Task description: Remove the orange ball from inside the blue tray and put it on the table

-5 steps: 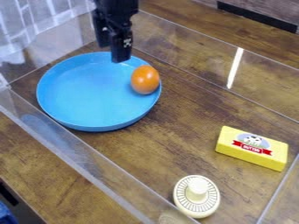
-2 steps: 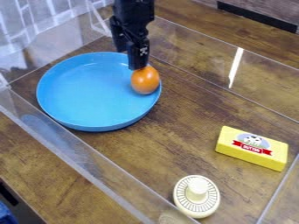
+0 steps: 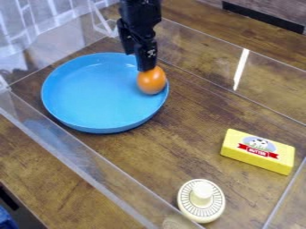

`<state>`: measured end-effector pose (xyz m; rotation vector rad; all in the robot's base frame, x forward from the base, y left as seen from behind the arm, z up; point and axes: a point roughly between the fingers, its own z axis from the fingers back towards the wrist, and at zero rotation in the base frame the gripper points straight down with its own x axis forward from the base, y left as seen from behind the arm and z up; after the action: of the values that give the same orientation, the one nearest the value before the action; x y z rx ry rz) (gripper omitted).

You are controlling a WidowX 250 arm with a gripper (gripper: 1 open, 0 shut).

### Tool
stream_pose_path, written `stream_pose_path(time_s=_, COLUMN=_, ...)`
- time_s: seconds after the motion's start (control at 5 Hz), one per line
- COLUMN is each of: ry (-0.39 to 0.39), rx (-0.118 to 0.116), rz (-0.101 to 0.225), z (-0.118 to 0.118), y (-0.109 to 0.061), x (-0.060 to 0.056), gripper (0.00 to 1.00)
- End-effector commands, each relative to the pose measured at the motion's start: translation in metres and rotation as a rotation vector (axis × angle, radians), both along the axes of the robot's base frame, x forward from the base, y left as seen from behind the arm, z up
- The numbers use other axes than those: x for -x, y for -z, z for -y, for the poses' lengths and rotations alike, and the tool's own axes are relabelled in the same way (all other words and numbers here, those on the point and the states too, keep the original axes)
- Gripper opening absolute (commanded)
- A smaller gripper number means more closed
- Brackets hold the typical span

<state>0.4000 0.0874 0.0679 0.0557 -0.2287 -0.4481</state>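
Orange ball (image 3: pixel 150 81) sits inside the blue tray (image 3: pixel 84 103) by its right rim; the gripper (image 3: pixel 146 63), jaws spread and empty, has come down right above it, nearer than before.

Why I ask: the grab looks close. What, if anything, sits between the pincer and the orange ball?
Nothing visible does. The open pincer hangs right above the orange ball, which lies by the right rim inside the blue tray. To reach the table, the ball only has to clear that low rim.
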Motion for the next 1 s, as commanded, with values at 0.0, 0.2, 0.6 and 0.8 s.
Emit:
stream_pose_path(time_s=0.0, ry=0.042, rx=0.004, rz=0.032, z=0.014, y=0.001, x=-0.009, gripper=1.00)
stream_pose_path(time_s=0.2, ry=0.053, rx=0.011, rz=0.038, z=0.018, y=0.008, x=-0.013, gripper=1.00)
stream_pose_path(time_s=0.6, ry=0.065, rx=0.023, rz=0.053, z=0.024, y=0.023, x=-0.021, gripper=1.00)
stream_pose_path(time_s=0.8, ry=0.070, rx=0.029, rz=0.060, z=0.027, y=0.031, x=-0.025, gripper=1.00)
